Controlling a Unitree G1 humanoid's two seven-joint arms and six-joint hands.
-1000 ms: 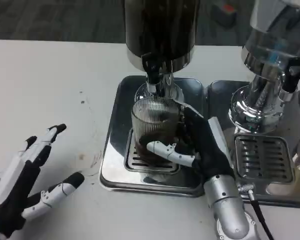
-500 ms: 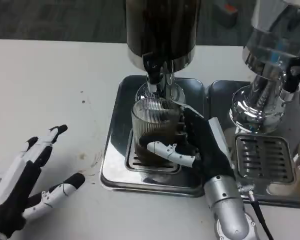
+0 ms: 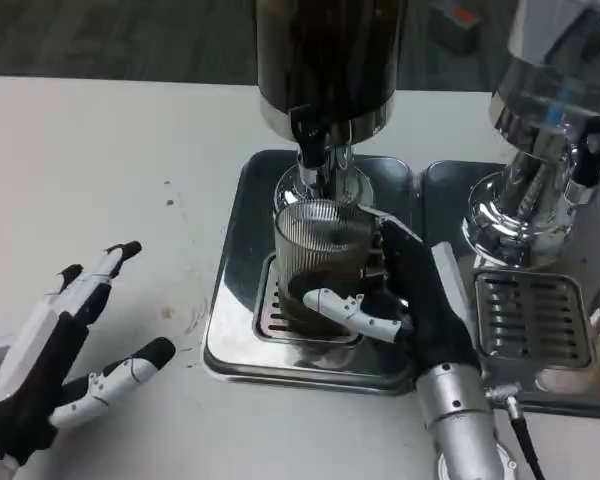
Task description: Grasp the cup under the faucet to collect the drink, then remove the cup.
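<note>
White table [image 3: 100,130] carries the whole setup, w/ dark carpet beyond its far edge. Near left: left hand [image 3: 50,350] hovers just above the tabletop, fingers spread, holding nothing, well apart from the dispenser; idle. Near right: right forearm [image 3: 460,420] runs up from the near edge to the right hand [image 3: 400,300], which wraps the cup [image 3: 322,255] from its right side, one white finger lying across the cup's near face, black palm against its right wall, i.e. a full grip on the cup. Cup is ribbed clear glass, upright, standing on the slotted grate of the left drip tray [image 3: 230,340], directly below the faucet [image 3: 315,150]. Dark liquid shows in the lower part of the cup; approx. level is hard to read through the ribbing and fingers, and no stream can be made out at the spout. Behind the faucet stands the dark drink tank [image 3: 330,50]. Far right: second chrome dispenser [image 3: 540,150] w/ its own tray [image 3: 530,320], not involved. Step in hand, as judged: collect phase, cup held in position under the faucet. Next move calls for: confirm flow has stopped, keep the grip firm and the cup level, lift slightly clear of the grate, then withdraw toward the near side, avoiding contact w/ the spout and the tray lip so nothing spills.
</note>
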